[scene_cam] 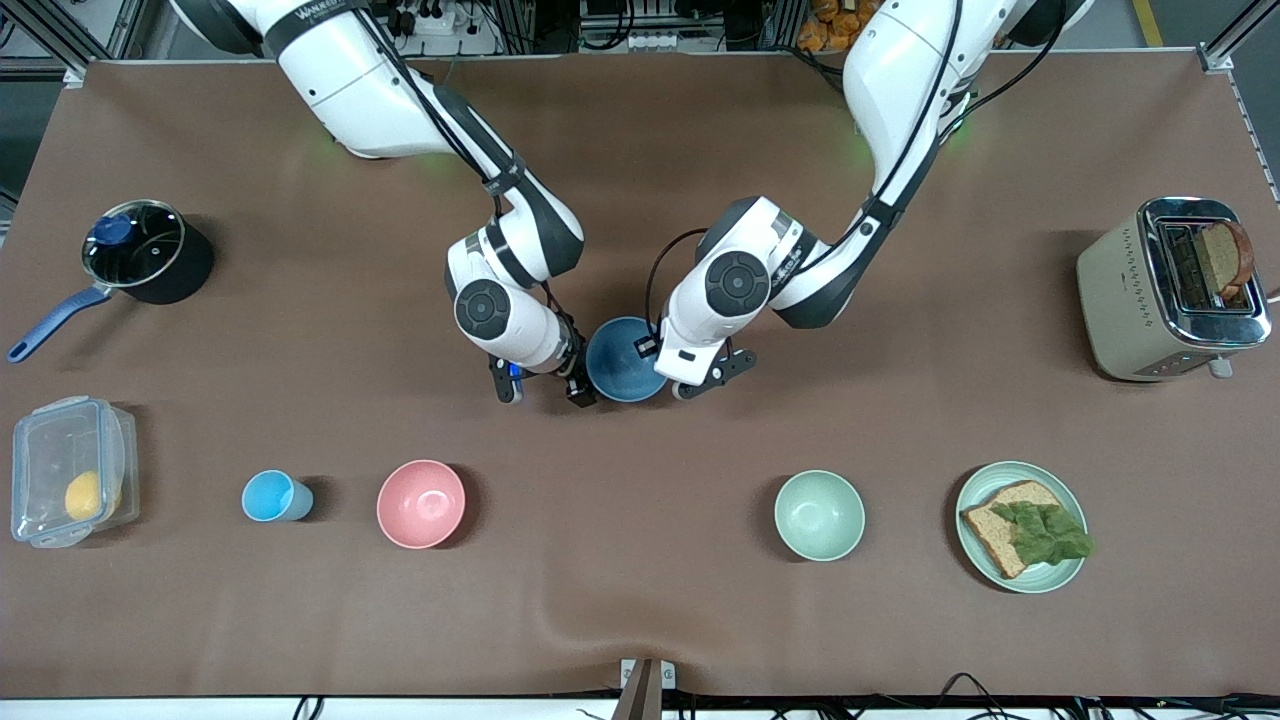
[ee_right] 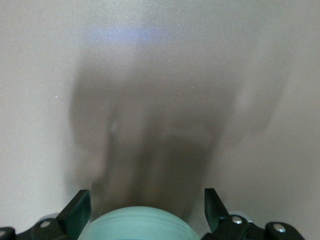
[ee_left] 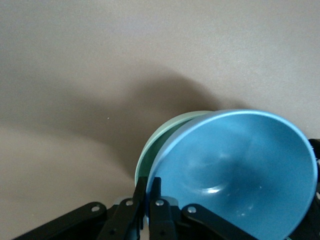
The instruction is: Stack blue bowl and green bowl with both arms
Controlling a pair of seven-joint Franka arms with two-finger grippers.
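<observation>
Gripping now: the left gripper (ee_left: 148, 200) has its 2 fingers pinched on the rim of the blue bowl (ee_left: 235, 175).
Left gripper place: at the middle of the table (scene_cam: 640, 620), at the edge of the blue bowl (scene_cam: 625, 360) that faces the left arm's end.
Blue bowl: tilted in the left wrist view, with its paler inside showing, and sitting partly inside the green bowl (ee_left: 165, 142). I cannot tell if it is fully seated.
Green bowl: under the blue bowl; only a curved piece of its rim shows past the blue one. In the front view the blue bowl covers it.
Right gripper (ee_right: 147, 212): fingers spread wide, 1 on each side of the green bowl (ee_right: 145, 225), not touching it. In the front view the right gripper (scene_cam: 545, 385) is just beside the blue bowl, toward the right arm's end.
Nearer the front camera: a pink bowl (scene_cam: 421, 504), a small blue cup (scene_cam: 272, 496), a mint bowl (scene_cam: 819, 515) and a plate (scene_cam: 975, 485) with bread and lettuce.
Table ends: a pot (scene_cam: 140, 250) and a clear box (scene_cam: 70, 470) at the right arm's end, a toaster (scene_cam: 1165, 290) at the left arm's end.
</observation>
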